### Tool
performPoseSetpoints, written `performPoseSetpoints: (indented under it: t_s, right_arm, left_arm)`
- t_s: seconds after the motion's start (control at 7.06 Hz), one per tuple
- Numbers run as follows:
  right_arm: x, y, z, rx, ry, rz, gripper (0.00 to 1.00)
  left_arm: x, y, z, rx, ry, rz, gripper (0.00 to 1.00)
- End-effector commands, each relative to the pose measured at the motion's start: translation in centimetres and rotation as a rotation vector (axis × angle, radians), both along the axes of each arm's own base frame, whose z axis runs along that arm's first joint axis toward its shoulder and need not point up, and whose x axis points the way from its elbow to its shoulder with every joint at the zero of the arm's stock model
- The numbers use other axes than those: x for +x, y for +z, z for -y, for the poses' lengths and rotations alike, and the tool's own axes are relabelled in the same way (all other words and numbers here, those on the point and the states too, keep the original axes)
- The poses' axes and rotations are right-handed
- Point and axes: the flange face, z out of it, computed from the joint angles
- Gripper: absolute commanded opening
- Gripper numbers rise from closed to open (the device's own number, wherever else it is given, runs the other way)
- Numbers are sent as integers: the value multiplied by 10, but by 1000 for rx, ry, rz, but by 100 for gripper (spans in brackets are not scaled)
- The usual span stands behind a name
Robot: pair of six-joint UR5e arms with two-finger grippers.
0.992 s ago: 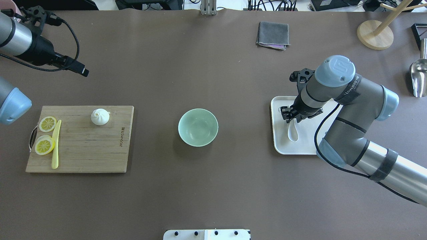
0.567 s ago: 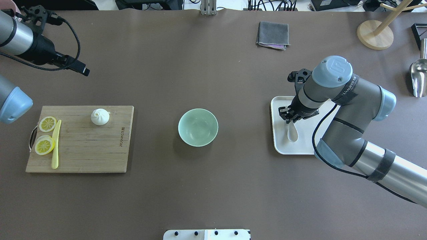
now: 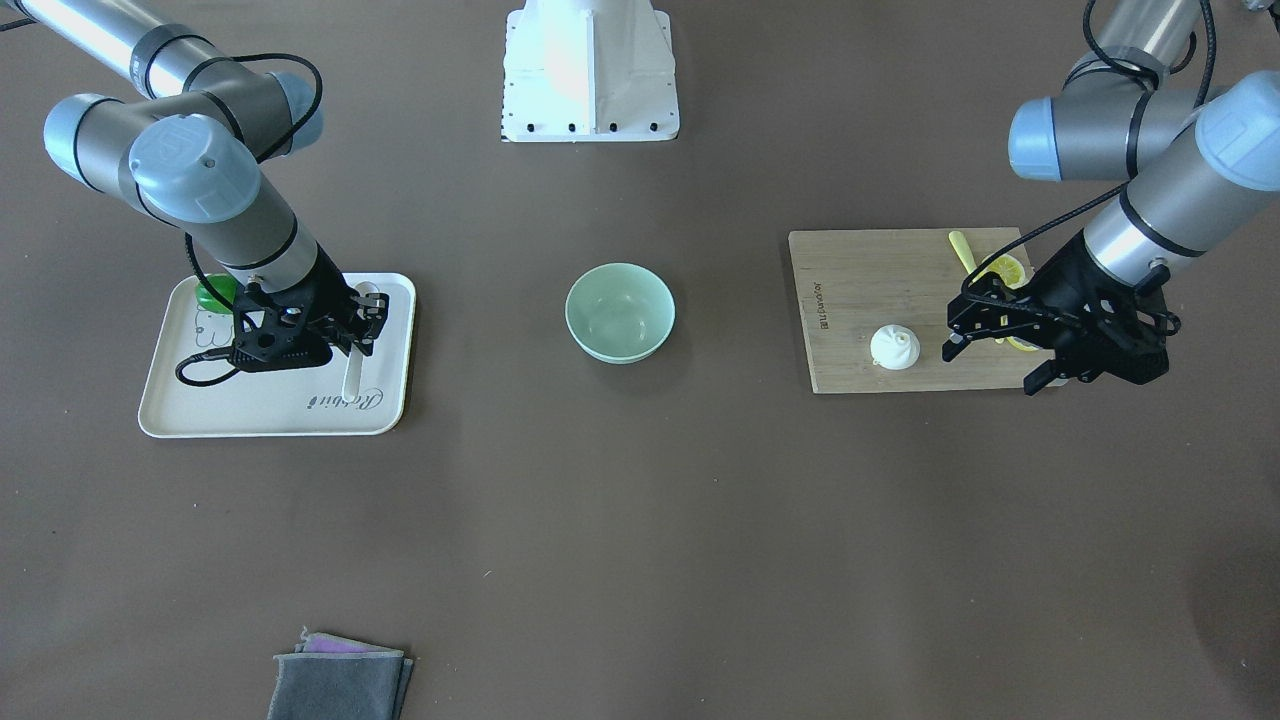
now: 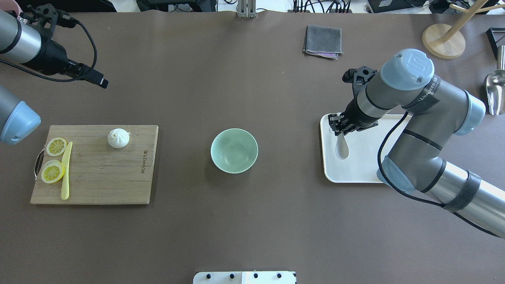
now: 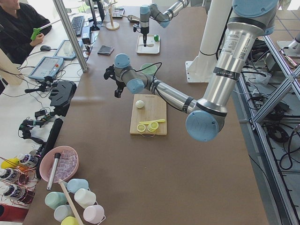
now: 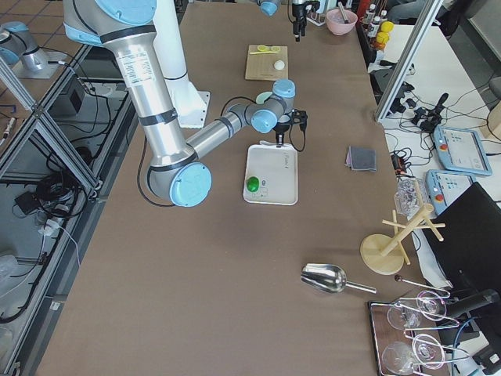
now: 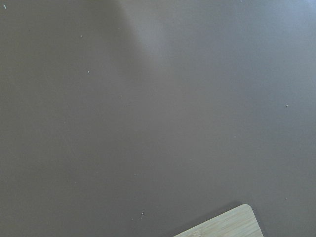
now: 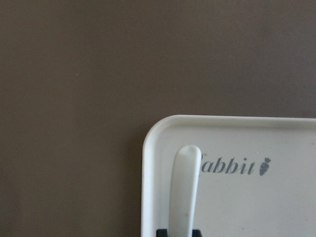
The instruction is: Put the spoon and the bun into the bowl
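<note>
The white spoon point(image 4: 342, 148) hangs from my right gripper point(image 4: 338, 129), which is shut on its upper end over the far left corner of the white tray point(image 4: 355, 173). In the right wrist view the spoon point(image 8: 184, 190) points out from the fingers over the tray point(image 8: 247, 197). The mint-green bowl point(image 4: 234, 150) stands empty at the table's middle. The white pleated bun point(image 4: 118, 138) sits on the wooden cutting board point(image 4: 102, 177) at the left. My left gripper point(image 3: 990, 370) is open and empty, held high, beyond the board's far edge and apart from the bun point(image 3: 895, 347).
Lemon slices point(image 4: 56, 146) and a pale-yellow knife point(image 4: 66, 169) lie on the board's left side. A green object point(image 3: 213, 295) lies on the tray. A grey cloth point(image 4: 322, 41), a wooden stand point(image 4: 444, 41) and a metal scoop point(image 4: 495, 88) are at the far right.
My right gripper has moved mainly up, with a slight sideways drift, carrying the spoon with it. The left gripper shifted slightly.
</note>
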Motion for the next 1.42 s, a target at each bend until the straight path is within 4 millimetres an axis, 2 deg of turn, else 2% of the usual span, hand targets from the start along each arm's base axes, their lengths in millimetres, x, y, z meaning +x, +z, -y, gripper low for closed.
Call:
performPoseSetpoints:
  t_s: [0.0, 0.14, 0.28, 0.42, 0.57, 0.85, 1.13, 1.28]
  right_arm:
    - [1, -48, 0, -55, 85, 71, 0]
    - [-8, -65, -2, -53, 84, 92, 0]
    - [-17, -83, -6, -85, 107, 117, 0]
    - [-27, -98, -10, -81, 108, 132, 0]
    - [-39, -110, -15, -89, 118, 143, 0]
    - [-66, -128, -27, -69, 134, 144, 0]
    - [-79, -136, -36, -70, 146, 148, 0]
    - [-87, -142, -40, -65, 151, 151, 0]
  left_arm:
    - [47, 0, -17, 47, 1, 47, 98]
    - [70, 9, -32, 48, 10, 51, 98]
    - [82, 26, -48, 38, -8, 59, 98]
    - [86, 50, -66, 47, -9, 71, 98]
    - [81, 67, -75, 50, -6, 68, 98]
    - [91, 69, -83, 53, 14, 66, 98]
    - [98, 70, -88, 51, 28, 66, 98]
    - [103, 70, -92, 50, 37, 66, 83]
